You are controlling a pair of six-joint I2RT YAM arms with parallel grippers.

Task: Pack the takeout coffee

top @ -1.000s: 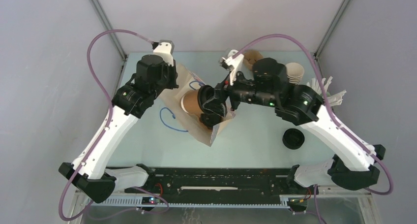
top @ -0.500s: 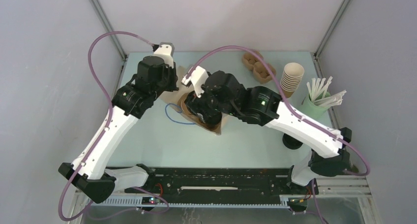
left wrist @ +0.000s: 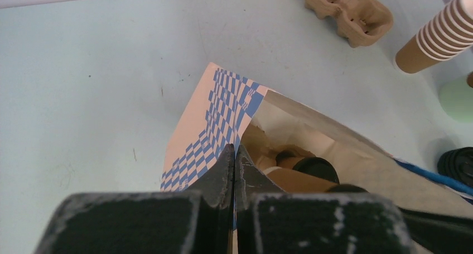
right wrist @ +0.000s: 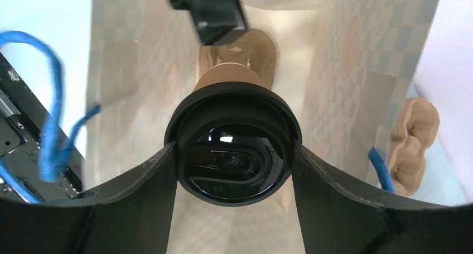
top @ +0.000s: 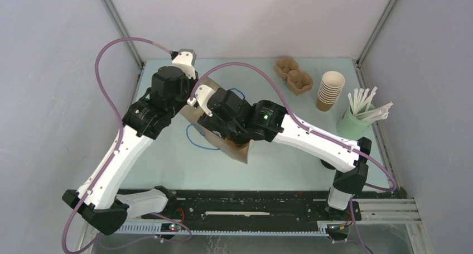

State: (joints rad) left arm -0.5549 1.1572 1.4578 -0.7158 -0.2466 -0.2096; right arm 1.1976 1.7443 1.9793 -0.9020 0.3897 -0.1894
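Note:
A brown paper bag [top: 239, 149] with blue checks and blue cord handles lies on the table. My left gripper [left wrist: 234, 156] is shut on the bag's top edge and holds the mouth open. My right gripper [right wrist: 234, 153] is inside the bag, holding a brown takeout coffee cup with a black lid [right wrist: 234, 145]. The cup points down at a moulded pulp carrier [right wrist: 241, 52] at the bag's bottom. In the left wrist view a black lid [left wrist: 316, 167] and brown cup sides show inside the bag [left wrist: 206, 125]. I cannot tell whether a second cup is there.
A second pulp carrier [top: 294, 75] lies at the back. A stack of lidless brown cups [top: 330, 89] and a green holder of wrapped straws [top: 357, 117] stand at the right. A loose black lid [top: 328, 162] lies partly hidden behind the right arm.
My right arm has swung left and reached deep into the bag with the cup. The left gripper has kept its hold on the bag edge and shifted slightly.

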